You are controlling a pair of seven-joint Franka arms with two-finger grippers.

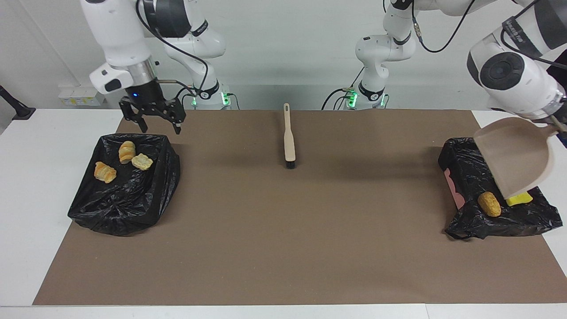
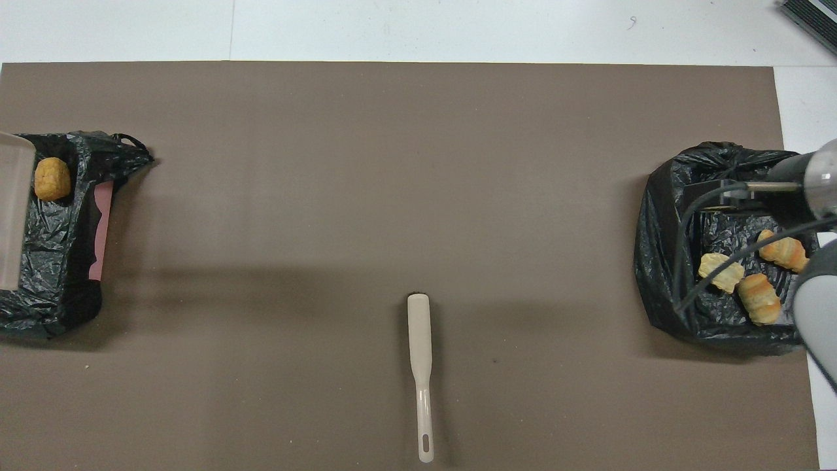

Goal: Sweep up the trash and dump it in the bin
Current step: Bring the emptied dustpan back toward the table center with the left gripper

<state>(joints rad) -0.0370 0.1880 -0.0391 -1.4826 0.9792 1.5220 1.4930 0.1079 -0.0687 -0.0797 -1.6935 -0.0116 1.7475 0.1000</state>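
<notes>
Nearest to the robots, the beige brush point(image 1: 289, 144) lies alone on the brown mat point(image 1: 283, 248), with its handle toward them and no gripper on it. The right gripper point(image 1: 160, 128) hangs with its claw apart and empty over the nearer rim of the black-lined bin point(image 1: 115, 208) at the right arm's end, where three croissant-like pieces point(image 1: 127, 151) rest inside. At the left arm's end, the left gripper point(image 1: 559, 125) is clamped on the handle of the beige dustpan point(image 1: 516, 155), which is tilted steeply over the second bin point(image 1: 465, 168). A yellow sponge wedge point(image 1: 519, 200) lies just under its lip, and the brown nugget point(image 1: 489, 204) is beside it in the bin. I see no scrap on the mat, so I judge that the sweeping is done and the dumping almost finished; it remains only to put the dustpan down.
</notes>
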